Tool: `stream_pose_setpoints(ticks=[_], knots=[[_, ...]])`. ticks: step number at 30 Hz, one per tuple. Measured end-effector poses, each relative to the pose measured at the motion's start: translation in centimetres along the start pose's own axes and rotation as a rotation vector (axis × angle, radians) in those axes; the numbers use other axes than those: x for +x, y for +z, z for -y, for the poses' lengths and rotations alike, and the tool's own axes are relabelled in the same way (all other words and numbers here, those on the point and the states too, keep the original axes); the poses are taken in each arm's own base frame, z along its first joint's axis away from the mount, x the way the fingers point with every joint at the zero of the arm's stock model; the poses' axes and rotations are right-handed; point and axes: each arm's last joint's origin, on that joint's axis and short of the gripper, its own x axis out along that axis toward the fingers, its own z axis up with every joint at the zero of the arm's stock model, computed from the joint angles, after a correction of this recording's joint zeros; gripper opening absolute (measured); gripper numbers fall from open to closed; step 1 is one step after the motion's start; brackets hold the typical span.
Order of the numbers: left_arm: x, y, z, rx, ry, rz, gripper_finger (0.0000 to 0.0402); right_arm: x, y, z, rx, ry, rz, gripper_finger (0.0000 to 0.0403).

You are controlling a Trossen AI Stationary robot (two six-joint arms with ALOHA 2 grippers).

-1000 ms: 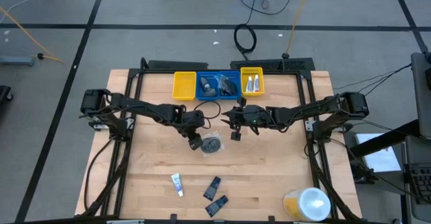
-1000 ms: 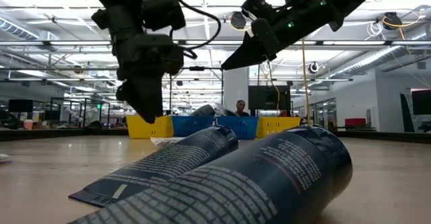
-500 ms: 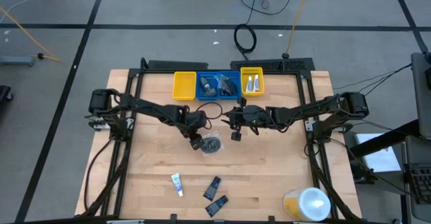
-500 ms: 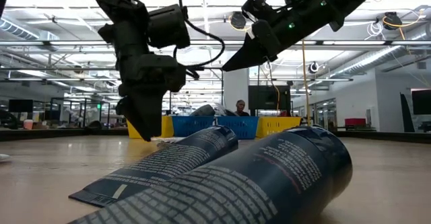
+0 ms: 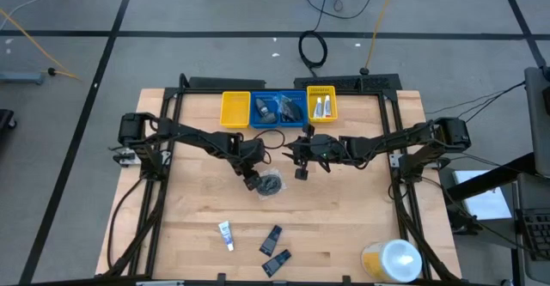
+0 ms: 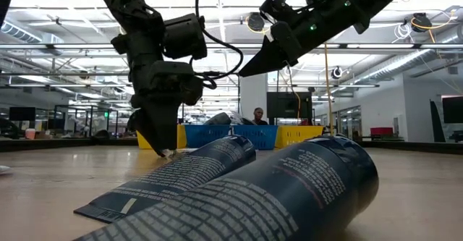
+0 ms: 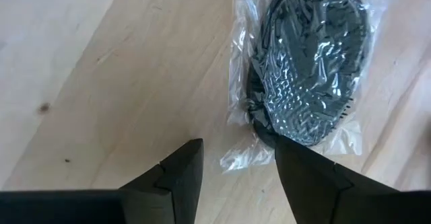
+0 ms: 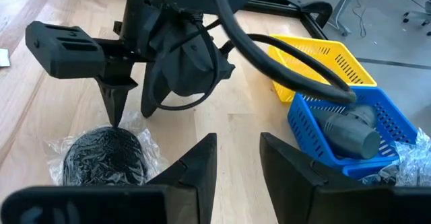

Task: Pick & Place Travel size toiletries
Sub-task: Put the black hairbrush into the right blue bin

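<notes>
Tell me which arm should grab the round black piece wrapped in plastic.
Left. The left gripper is down at the table with its open fingers at the edge of the bagged round black piece. The right gripper hangs open farther off, above the table.

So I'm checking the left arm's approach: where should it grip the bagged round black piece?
Probably at the loose plastic edge of the bagged round black piece, coming straight down. The piece lies flat on the table, and the open left gripper already straddles that corner.
</notes>
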Motion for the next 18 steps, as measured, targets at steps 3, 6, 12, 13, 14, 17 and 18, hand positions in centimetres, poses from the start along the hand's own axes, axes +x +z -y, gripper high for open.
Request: stream_pose_setpoints(ticks=[3,6,12,13,14,17,18], knots=[[-0.04,0.1,0.09,0.007,-0.023,0.003,0.0189,0.0,0.01,-0.01,0.0,0.0,0.001,0.0105],[-0.21,0.23,-0.07,0.003,-0.025,0.009,0.0189,0.0,0.01,-0.01,0.0,0.0,0.001,0.0105],[-0.23,0.23,0.04,0.034,-0.084,-0.015,0.0176,0.0,0.0,-0.01,0.0,0.0,0.0,0.0105],[-0.23,0.2,0.07,0.039,-0.093,-0.021,0.0167,0.0,0.0,0.0,0.0,0.0,0.0,0.0105],[-0.22,0.17,0.09,0.046,-0.095,-0.024,0.0155,0.0,0.0,0.0,0.0,0.0,0.0,0.0105],[0.08,0.07,0.11,0.068,-0.088,-0.031,0.0101,0.0,0.0,0.0,0.0,-0.001,0.0,0.0105],[0.14,0.02,0.07,0.065,-0.082,-0.035,0.0076,0.0,0.0,0.0,0.0,-0.001,0.0,0.0105]])
